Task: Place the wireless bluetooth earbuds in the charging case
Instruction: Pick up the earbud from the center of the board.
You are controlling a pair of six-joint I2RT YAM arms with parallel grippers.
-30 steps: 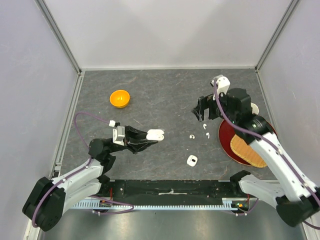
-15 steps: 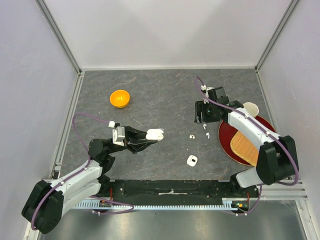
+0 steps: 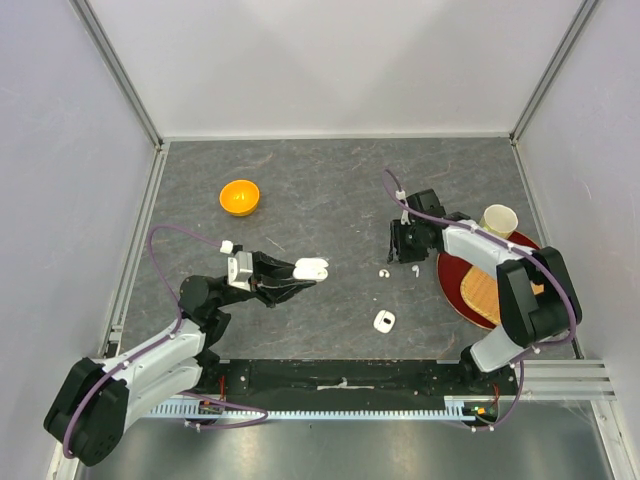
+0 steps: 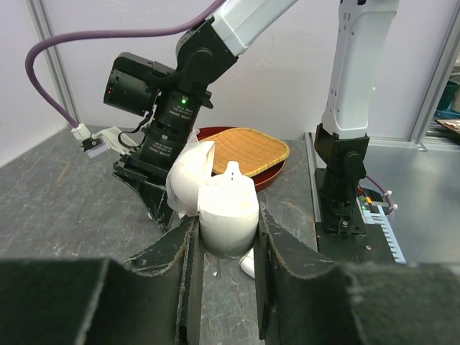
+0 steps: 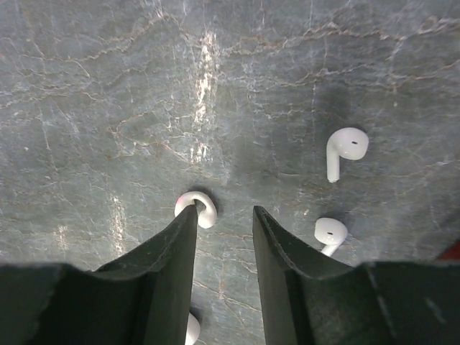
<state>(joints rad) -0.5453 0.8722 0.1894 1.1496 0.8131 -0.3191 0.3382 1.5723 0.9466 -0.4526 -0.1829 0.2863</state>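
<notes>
Right hand lowered, half spread, earbud at one fingertip; left hand pinches case.

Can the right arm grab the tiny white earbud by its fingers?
Probably yes. The tiny glossy white plastic earbud lies just beyond one fingertip of the open right gripper, with nothing else in the way.

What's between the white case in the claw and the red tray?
Loose earbuds on the table, and the right claw, seen from the top view.
</notes>
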